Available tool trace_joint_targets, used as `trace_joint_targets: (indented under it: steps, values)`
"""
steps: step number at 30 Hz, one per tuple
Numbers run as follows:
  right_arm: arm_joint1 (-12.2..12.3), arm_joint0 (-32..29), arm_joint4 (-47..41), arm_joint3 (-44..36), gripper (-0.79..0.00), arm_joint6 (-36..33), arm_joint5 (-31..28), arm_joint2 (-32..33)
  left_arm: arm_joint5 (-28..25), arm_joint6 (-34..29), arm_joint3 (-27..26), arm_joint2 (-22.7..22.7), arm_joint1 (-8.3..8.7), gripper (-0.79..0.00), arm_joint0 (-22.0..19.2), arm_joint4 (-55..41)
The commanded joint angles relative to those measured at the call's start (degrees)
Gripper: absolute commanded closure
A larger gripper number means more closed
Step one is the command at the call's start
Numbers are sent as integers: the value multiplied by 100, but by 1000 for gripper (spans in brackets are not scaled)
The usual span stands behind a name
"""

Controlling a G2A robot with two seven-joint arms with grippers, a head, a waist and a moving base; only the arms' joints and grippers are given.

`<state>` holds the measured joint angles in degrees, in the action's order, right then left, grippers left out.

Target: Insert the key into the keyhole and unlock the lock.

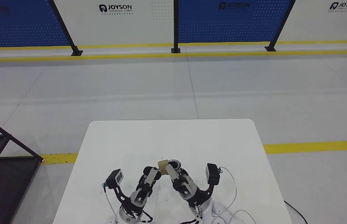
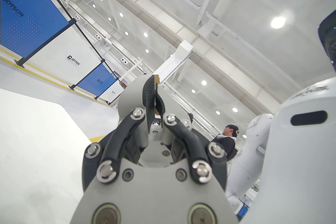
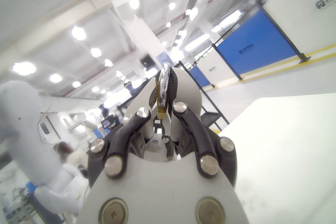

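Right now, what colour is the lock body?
Brass yellow. The lock shows best in the right wrist view.

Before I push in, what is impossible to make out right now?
Left wrist view: the thin brass sliver in the left gripper is mostly covered by black pads; key or not, unclear.
Right wrist view: the brass-and-silver metal piece in the right gripper is edge-on, fingers hiding its faces.
Top view: the brass block between both grippers is too small to show a keyhole.

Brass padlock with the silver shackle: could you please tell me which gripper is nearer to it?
Right. The right gripper is shut on the brass padlock; the left gripper, pinching a thin brass key, is close beside it.
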<state>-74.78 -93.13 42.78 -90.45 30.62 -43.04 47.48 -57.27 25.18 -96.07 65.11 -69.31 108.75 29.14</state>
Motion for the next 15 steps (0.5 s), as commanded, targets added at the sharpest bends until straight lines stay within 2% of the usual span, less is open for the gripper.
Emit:
trace_joint_targets:
  steps: [1, 2, 3, 6, 7, 12, 15]
  values:
    - [-2, -3, -26, -7, 0, -29, -3, 12, 8, 5, -2, 3, -8, 0, 1, 1]
    - [-2, -6, -32, -9, 0, -38, -7, 19, 7, 6, -1, 4, -12, 0, 3, 4]
    - [-3, -12, -42, -11, 0, -38, -11, 26, 12, 3, 2, 4, -16, -139, 7, 2]
    - [-5, -26, -42, -21, 0, -38, -24, 45, -1, -19, 5, 7, -25, -354, 10, 1]
    - [-6, -30, -38, -21, 0, -38, -28, 50, -7, -25, 7, 12, -27, -486, 11, -2]
    - [-12, -52, -42, -20, 0, -27, -49, 75, -46, -58, 2, 45, -34, -496, 35, -23]
    - [-13, -66, -40, -26, 0, -21, -66, 98, -61, -69, -1, 76, -39, -465, 46, -33]
